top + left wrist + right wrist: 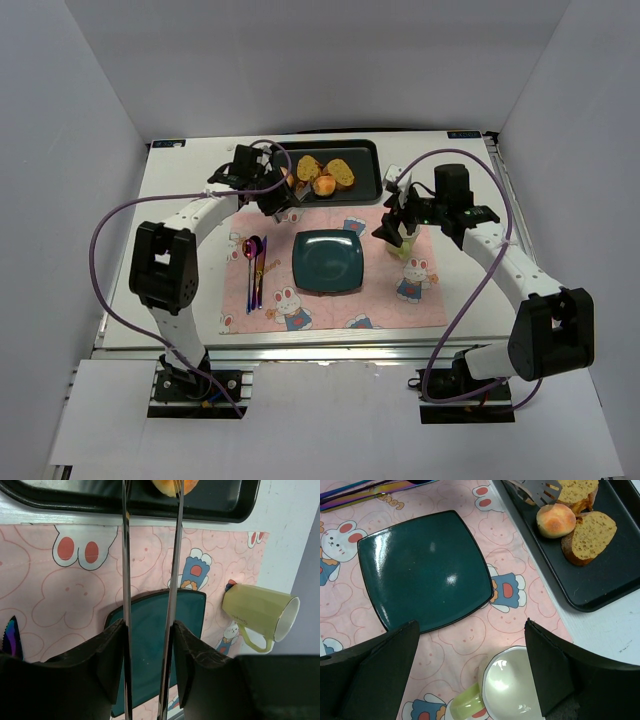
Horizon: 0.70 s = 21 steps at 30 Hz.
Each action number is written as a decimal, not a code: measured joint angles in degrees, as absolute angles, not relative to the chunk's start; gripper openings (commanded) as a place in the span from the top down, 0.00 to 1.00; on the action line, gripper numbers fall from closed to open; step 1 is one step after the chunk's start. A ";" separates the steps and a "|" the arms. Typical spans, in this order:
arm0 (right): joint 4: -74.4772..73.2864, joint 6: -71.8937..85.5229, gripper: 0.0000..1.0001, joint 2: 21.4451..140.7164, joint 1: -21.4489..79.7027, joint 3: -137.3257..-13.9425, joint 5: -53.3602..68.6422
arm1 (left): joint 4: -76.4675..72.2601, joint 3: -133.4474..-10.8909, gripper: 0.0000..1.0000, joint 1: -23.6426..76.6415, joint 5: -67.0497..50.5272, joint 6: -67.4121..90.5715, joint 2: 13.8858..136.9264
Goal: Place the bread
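On the white tabletop (190,165), in the black tray (365,165) at its far edge, the small domed golden-orange bread (323,185) with a browner crust sits at the tips of tongs (126,555) pinched by the left gripper (148,625), while the right gripper (471,623) gapes empty.

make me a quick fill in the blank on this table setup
1. The left end effector grips metal ___ aimed at the bread.
2. The bread sits in the black ___.
3. In the top view, the cutlery lies ___ of the teal plate.
4. The right end effector hangs open above the pale green ___.
Missing: tongs; tray; left; mug
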<state>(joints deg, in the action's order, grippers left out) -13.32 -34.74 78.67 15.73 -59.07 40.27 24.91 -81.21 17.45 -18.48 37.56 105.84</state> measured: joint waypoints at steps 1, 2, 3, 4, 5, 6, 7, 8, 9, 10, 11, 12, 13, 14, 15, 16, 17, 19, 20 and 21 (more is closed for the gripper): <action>-13.32 -34.74 0.11 78.67 15.70 -59.07 40.27 | 24.91 -81.21 0.47 17.50 -18.50 37.54 106.08; -13.32 -34.74 0.11 78.67 15.70 -59.07 40.27 | 24.84 -81.21 0.46 17.50 -18.50 37.60 106.34; -13.30 -34.74 0.11 78.67 15.68 -59.07 40.27 | 24.82 -81.21 0.45 17.50 -18.50 37.65 106.54; -13.30 -34.72 0.11 78.67 15.64 -59.07 40.29 | 24.84 -81.21 0.45 17.50 -18.50 37.82 106.65; -13.32 -34.72 0.11 78.67 15.59 -59.07 40.29 | 24.82 -81.21 0.44 17.50 -18.52 38.00 106.74; -13.30 -34.72 0.11 78.67 15.44 -59.07 40.29 | 24.67 -81.21 0.44 17.50 -18.55 38.26 106.74; -13.30 -34.72 0.11 78.67 15.42 -59.07 40.29 | 24.43 -81.21 0.44 17.50 -18.65 38.41 106.74; -13.30 -34.72 0.11 78.67 15.38 -59.07 40.29 | 24.21 -81.21 0.44 17.50 -18.74 38.63 106.74; -13.30 -34.72 0.11 78.67 15.38 -59.07 40.29 | 23.97 -81.19 0.44 17.50 -18.92 38.87 106.74; -13.28 -34.72 0.11 78.67 15.38 -59.07 40.29 | 23.59 -81.17 0.44 17.50 -19.09 39.05 106.74; -13.30 -34.72 0.11 78.67 15.38 -59.07 40.29 | 23.18 -81.12 0.44 17.50 -19.29 39.35 106.74; -13.30 -34.72 0.11 78.67 15.38 -59.07 40.29 | 22.74 -81.01 0.44 17.50 -19.46 39.57 106.74; -13.30 -34.72 0.10 78.67 15.38 -59.07 40.29 | 22.33 -80.93 0.44 17.50 -19.66 39.88 106.74; -13.30 -34.72 0.11 78.67 15.38 -59.07 40.29 | 22.02 -80.86 0.44 17.50 -19.88 40.10 106.74; -13.30 -34.72 0.11 78.67 15.38 -59.07 40.29 | 21.71 -80.77 0.44 17.50 -20.14 40.32 106.74; -13.30 -34.72 0.10 78.67 15.38 -59.07 40.29 | 21.39 -80.66 0.44 17.50 -20.34 40.56 106.74; -13.30 -34.72 0.11 78.67 15.38 -59.07 40.32 | 21.08 -80.51 0.44 17.50 -20.53 40.73 106.74; -13.30 -34.72 0.10 78.67 15.33 -59.07 40.32 | 20.60 -80.23 0.44 17.50 -21.02 41.17 106.74; -13.30 -34.72 0.11 78.67 15.33 -59.07 40.34 | 20.45 -80.18 0.44 17.50 -21.21 41.41 106.74; -13.30 -34.72 0.11 78.67 15.33 -59.07 40.36 | 20.36 -80.16 0.44 17.50 -21.50 41.50 106.74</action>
<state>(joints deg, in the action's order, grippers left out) -13.30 -34.72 78.67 15.33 -59.07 40.36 20.36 -80.16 17.50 -21.50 41.50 106.74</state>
